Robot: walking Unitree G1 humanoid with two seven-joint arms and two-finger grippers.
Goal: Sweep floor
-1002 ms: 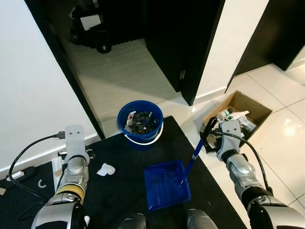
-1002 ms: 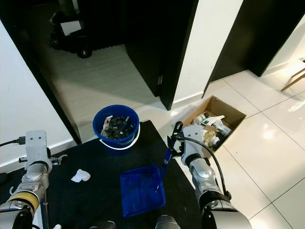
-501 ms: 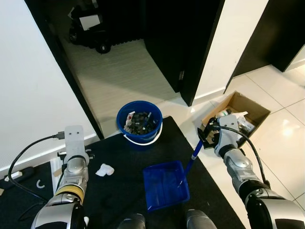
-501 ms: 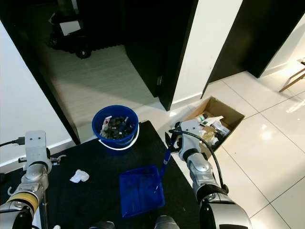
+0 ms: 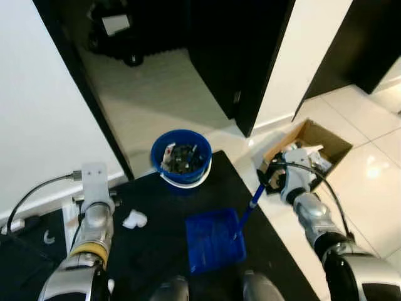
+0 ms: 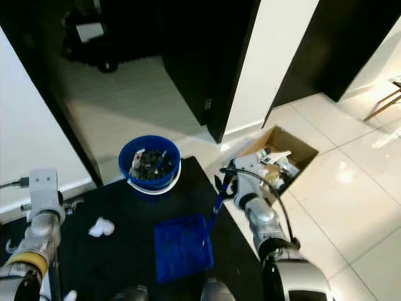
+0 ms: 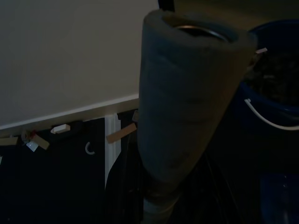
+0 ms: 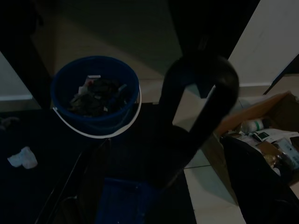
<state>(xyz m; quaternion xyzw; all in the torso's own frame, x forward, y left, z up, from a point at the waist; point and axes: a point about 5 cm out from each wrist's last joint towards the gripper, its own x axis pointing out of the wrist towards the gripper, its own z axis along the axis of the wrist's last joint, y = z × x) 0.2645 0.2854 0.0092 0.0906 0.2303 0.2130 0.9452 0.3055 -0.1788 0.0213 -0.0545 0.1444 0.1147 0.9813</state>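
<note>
Underfoot, a black mat (image 5: pixel 156 251) meets glossy white tiles (image 5: pixel 369 188) by a doorway (image 5: pixel 156 81).

No text, label or number is legible on anything here.

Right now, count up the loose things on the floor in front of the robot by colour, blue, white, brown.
Blue: 2, the bucket and the dustpan
White: 1, the crumpled paper
Brown: 1, the cardboard box
Total: 4

Black mat (image 5: pixel 156 251), blue bucket (image 5: pixel 182 158), blue dustpan (image 5: pixel 214 241), crumpled paper (image 5: pixel 133 219), tiled floor (image 5: pixel 369 182), cardboard box (image 5: pixel 313 147)
</note>
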